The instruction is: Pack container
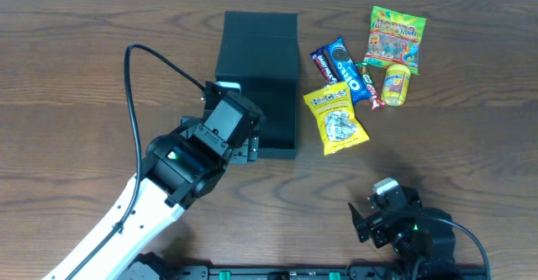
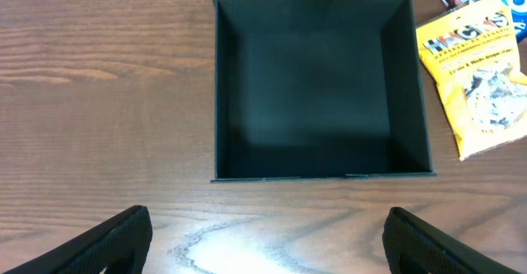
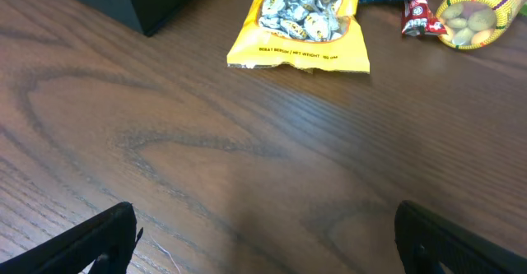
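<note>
Black container [image 2: 321, 93], lid open, just ahead of left jaws, centred; both pairs apart; right jaws well away.

A: Box [image 2: 321, 93], upper middle of frame?
B: Matte black, faint teal tinge, plain.
A: Table [image 1: 76, 70]?
B: Dark brown, streaked wood grain.
A: Upper right?
B: Bag [image 1: 335, 118] yellow, black lettering; Oreo pack [image 1: 345, 64] blue, white lettering; pouch [image 1: 394, 34] green and yellow, multicoloured print; tub [image 1: 396, 84] yellow; wrapper [image 3: 418, 15] red and white.

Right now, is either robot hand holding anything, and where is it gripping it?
Nothing is held. The left gripper is open by the empty container, and the right gripper is open near the yellow packet.
</note>
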Robot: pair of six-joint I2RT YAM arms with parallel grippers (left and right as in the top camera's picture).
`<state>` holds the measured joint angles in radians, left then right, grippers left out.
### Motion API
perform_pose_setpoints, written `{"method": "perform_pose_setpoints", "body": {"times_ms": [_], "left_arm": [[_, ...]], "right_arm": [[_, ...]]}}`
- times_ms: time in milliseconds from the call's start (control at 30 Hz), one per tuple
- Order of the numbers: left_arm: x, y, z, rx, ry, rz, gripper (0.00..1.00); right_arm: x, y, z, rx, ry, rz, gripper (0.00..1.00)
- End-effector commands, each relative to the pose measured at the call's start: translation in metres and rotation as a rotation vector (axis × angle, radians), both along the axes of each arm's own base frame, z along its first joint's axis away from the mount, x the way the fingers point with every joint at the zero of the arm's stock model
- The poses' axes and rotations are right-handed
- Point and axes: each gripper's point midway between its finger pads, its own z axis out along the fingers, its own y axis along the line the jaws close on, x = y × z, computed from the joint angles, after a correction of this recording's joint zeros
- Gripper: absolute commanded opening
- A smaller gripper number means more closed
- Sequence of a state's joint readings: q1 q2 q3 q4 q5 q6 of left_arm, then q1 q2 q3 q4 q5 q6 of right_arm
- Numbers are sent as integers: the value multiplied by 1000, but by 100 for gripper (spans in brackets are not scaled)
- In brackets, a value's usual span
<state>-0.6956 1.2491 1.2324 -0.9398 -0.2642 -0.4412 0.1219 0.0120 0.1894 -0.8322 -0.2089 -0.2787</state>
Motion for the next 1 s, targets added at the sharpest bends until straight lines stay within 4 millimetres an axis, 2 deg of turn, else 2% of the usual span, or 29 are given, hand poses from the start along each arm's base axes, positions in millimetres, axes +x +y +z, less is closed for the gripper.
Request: {"method": "perform_pose_setpoints", "body": {"times_ms": [0, 133, 300, 367, 467, 533, 567, 667, 733, 833, 967], "left_arm": [[-4, -4, -3, -14, 25, -31, 91], [-12, -17, -6, -73, 74, -76, 91], [-17, -22, -7, -99, 98, -96, 91], [-16, -23, -7, -99, 97, -97, 91], [-16, -23, -7, -100, 96, -96, 91], [-16, -23, -7, -100, 97, -97, 91], [-17, -23, -7, -102, 98, -98, 91], [-18, -24, -7, -109, 104, -103, 91], [-18, -25, -7, -112, 107, -106, 91], [-18, -25, -7, -113, 107, -106, 92], [-18, -25, -7, -112, 108, -106, 92]], "right_arm": [[1, -1, 0, -10, -8, 2, 99], [2, -6, -1, -27, -11, -21, 99], [5, -2, 5, -12, -37, -8, 99], [6, 15, 18, 84, -67, 55, 99], [7, 43, 47, 295, -107, 130, 99], [12, 52, 73, 518, -96, 84, 99], [13, 53, 79, 642, -45, 21, 99], [14, 52, 80, 931, 138, -166, 99], [14, 52, 80, 1050, 222, -244, 99], [15, 51, 80, 1108, 258, -284, 99], [18, 53, 94, 1118, 207, -242, 99]]}}
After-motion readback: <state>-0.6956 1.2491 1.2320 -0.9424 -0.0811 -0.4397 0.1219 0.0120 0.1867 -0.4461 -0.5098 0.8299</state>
